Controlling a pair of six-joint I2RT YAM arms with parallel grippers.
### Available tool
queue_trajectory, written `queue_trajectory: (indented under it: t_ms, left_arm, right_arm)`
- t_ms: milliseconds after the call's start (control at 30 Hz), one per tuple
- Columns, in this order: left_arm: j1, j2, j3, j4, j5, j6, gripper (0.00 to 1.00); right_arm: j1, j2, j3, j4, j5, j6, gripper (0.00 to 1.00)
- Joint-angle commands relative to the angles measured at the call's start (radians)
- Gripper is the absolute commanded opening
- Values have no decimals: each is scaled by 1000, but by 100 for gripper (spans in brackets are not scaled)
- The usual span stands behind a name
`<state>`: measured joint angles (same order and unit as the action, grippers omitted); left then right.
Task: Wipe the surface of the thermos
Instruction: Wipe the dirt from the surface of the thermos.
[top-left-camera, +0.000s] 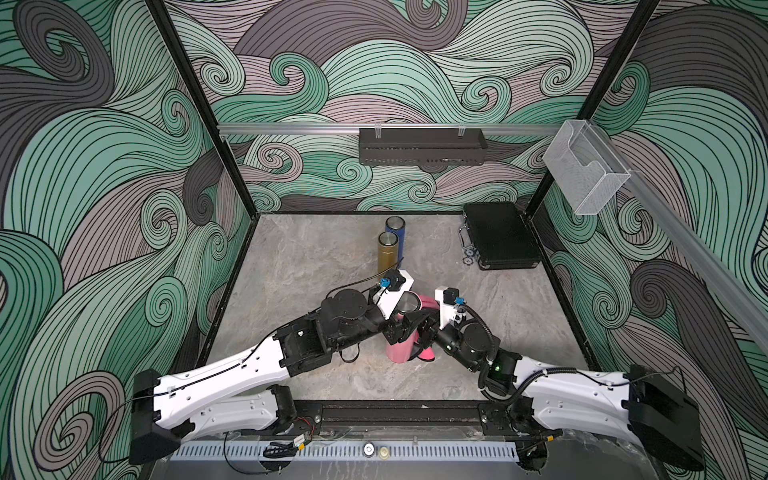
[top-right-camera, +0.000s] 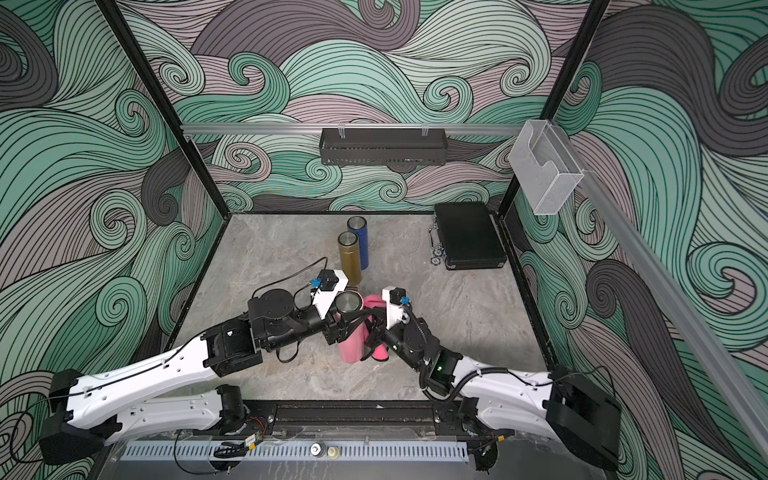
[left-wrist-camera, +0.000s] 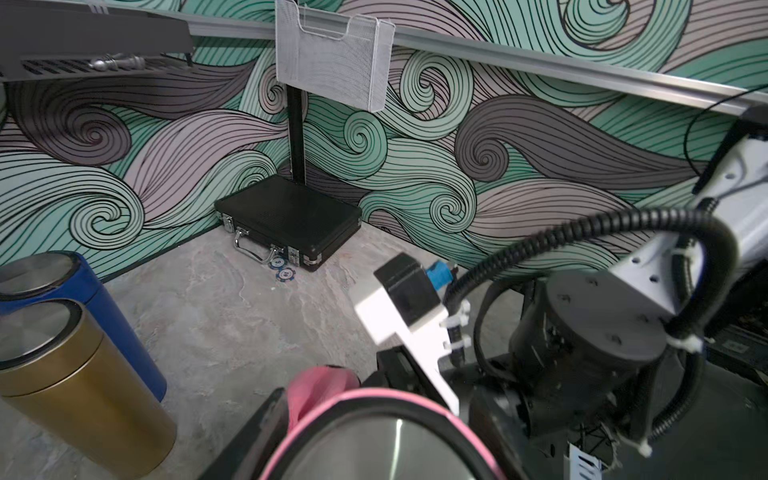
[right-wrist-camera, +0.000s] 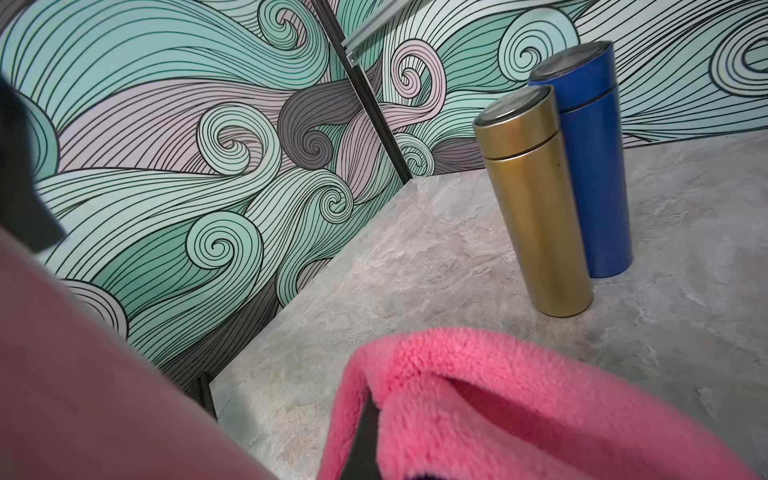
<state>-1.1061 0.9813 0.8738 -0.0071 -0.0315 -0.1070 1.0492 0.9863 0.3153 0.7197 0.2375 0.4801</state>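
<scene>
A pink thermos (top-left-camera: 397, 351) (top-right-camera: 348, 352) with a steel lid (left-wrist-camera: 395, 449) is held upright in the air over the front middle of the table. My left gripper (top-left-camera: 404, 325) is shut on its upper body, and one black finger (left-wrist-camera: 257, 432) shows beside the lid. My right gripper (top-left-camera: 426, 330) is shut on a fluffy pink cloth (right-wrist-camera: 519, 395) (top-left-camera: 428, 354), with a dark finger (right-wrist-camera: 365, 436) buried in the folds. The cloth lies against the thermos's right side in both top views. The thermos's blurred pink wall (right-wrist-camera: 83, 374) fills a corner of the right wrist view.
A gold thermos (top-left-camera: 387, 253) and a blue thermos (top-left-camera: 395, 232) stand together behind the arms. A black case (top-left-camera: 500, 237) with poker chips (top-left-camera: 468, 257) lies at the back right. A black shelf (top-left-camera: 422, 145) and a clear holder (top-left-camera: 586, 174) hang on the walls.
</scene>
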Motion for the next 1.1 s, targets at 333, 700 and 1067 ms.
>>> queue_trajectory:
  t_ms: [333,700,1067]
  left_arm:
    - [29,-10,-321,388,253,247,0]
    - [37,12,-357,522,150,330,0]
    - [90,31,-369,616,142,277,0]
  right_arm:
    - [-8,-333,314,-670,-152,-164,0]
    - [49,-246,339,-767,-272,-108,0]
    - [95,-97,371,-868,-356,-31,0]
